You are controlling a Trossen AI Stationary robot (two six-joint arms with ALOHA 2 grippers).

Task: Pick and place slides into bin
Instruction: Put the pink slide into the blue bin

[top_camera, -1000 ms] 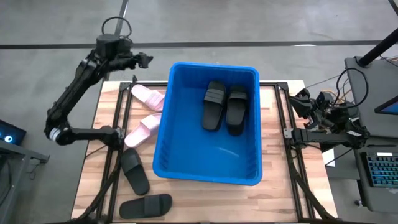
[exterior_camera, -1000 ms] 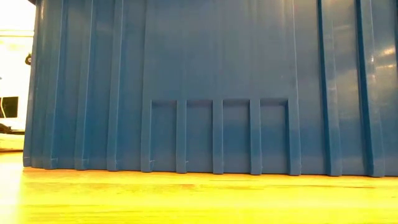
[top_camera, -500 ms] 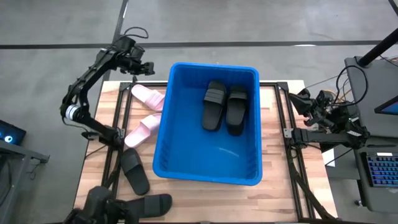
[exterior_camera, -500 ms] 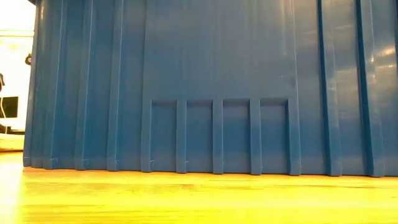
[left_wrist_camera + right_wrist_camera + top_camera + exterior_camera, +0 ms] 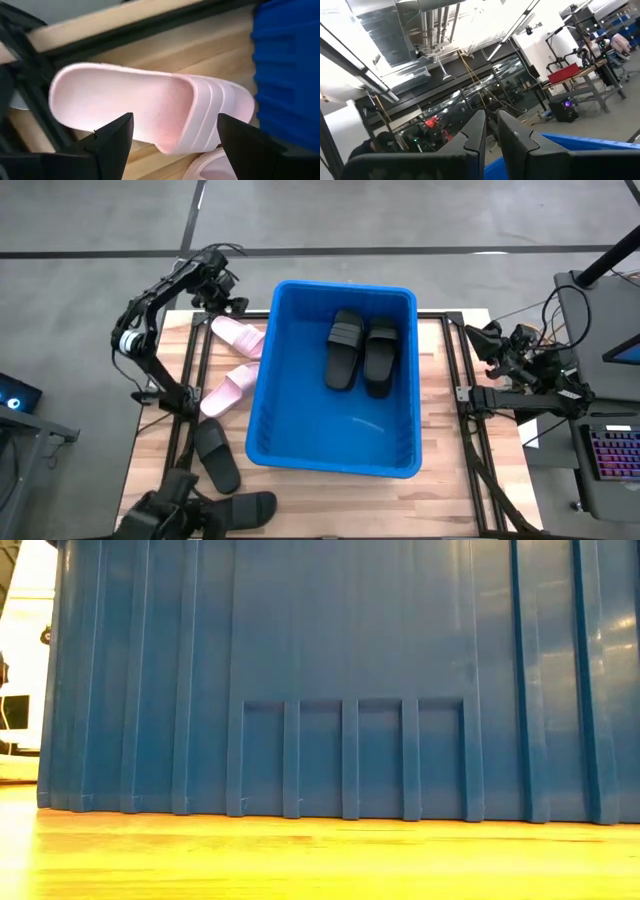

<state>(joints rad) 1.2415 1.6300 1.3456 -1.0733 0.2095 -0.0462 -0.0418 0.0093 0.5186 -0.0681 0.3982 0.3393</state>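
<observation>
The left gripper [image 5: 222, 288] hangs with its jaws apart and nothing between them, just above the far pale pink slide [image 5: 238, 335] at the far left corner of the tabletop [image 5: 440, 420]. In the left wrist view that same slide [image 5: 150, 110] fills the space between the two dark fingers [image 5: 112, 137], lying sole down with its ribbed strap toward the bin [image 5: 287, 70], and the edge of a second pink slide [image 5: 210, 167] shows just beside it. From above, this second pink slide [image 5: 228, 388] lies a little nearer, touching or almost touching the bin's left wall. Two black slides rest further toward the near left corner: one [image 5: 217, 455] angled just beside the bin's near left corner, the other [image 5: 236, 509] lying crosswise near the tabletop's front edge. The blue bin [image 5: 262, 410] stands in the middle of the tabletop and holds two more black slides [image 5: 362, 352] side by side at its far end. In the low view the bin's ribbed wall [image 5: 340, 680] fills nearly everything. The right gripper [image 5: 482, 343] waits off the right edge of the tabletop, jaws together and holding nothing, pointed up into the room.
</observation>
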